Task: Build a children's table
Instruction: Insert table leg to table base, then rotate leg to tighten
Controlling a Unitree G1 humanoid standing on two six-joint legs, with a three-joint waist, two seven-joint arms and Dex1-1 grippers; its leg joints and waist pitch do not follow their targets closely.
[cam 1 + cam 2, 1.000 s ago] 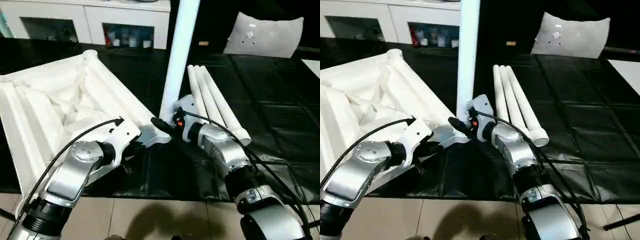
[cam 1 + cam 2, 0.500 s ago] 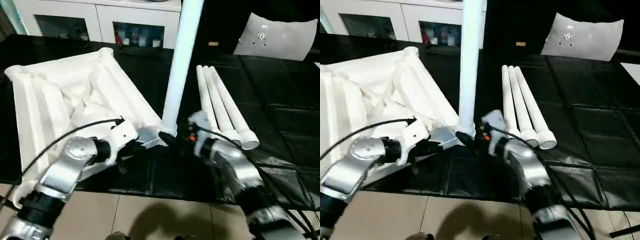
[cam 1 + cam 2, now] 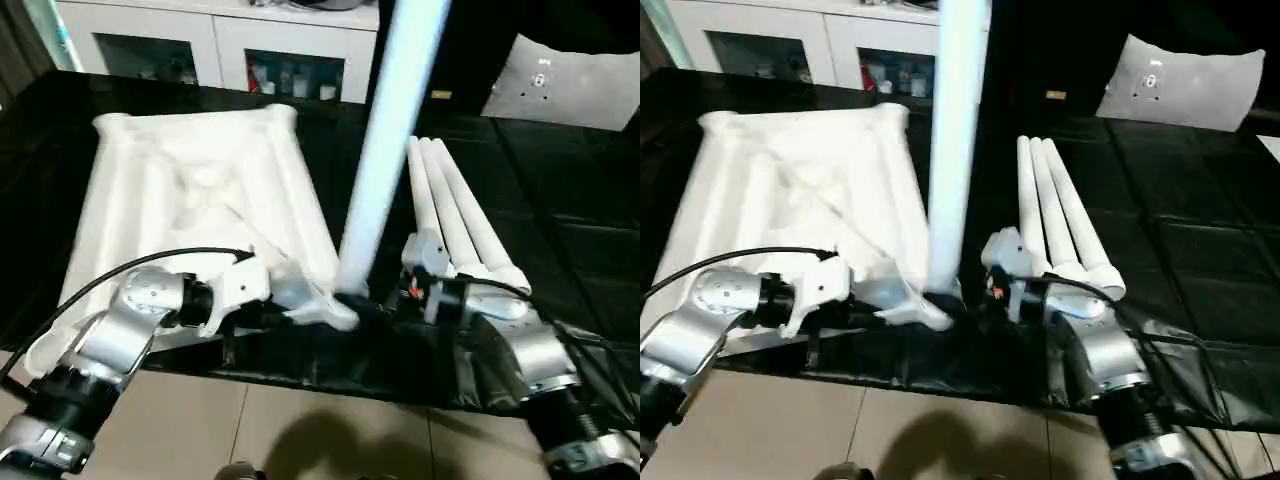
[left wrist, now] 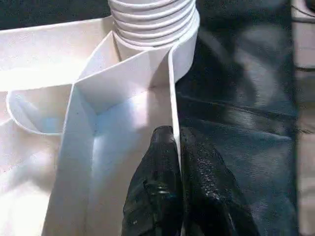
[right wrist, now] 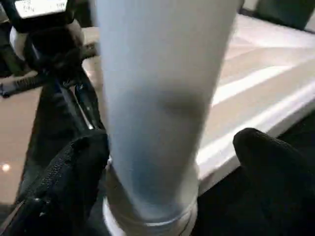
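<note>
The white table top [image 3: 190, 190] lies upside down on the black mat, ribs facing up. One white leg [image 3: 385, 150] stands in its near right corner socket [image 4: 162, 37], leaning slightly right. My left gripper [image 4: 178, 135] is shut on the top's thin side wall just beside that socket. My right gripper [image 5: 167, 147] is open around the base of the standing leg: one finger [image 5: 64, 187] touches the leg, the other stands a little off it. The other three legs [image 3: 455, 215] lie side by side on the mat to the right.
The black mat [image 3: 570, 210] ends near my forearms, with tiled floor [image 3: 300, 430] in front. A white cabinet with shelves [image 3: 250, 50] stands at the back. A flat white board [image 3: 575, 80] leans at the back right.
The camera has shifted. The table top has swung round, its long edges now running more straight away from me. The standing leg and both grippers have moved a little.
</note>
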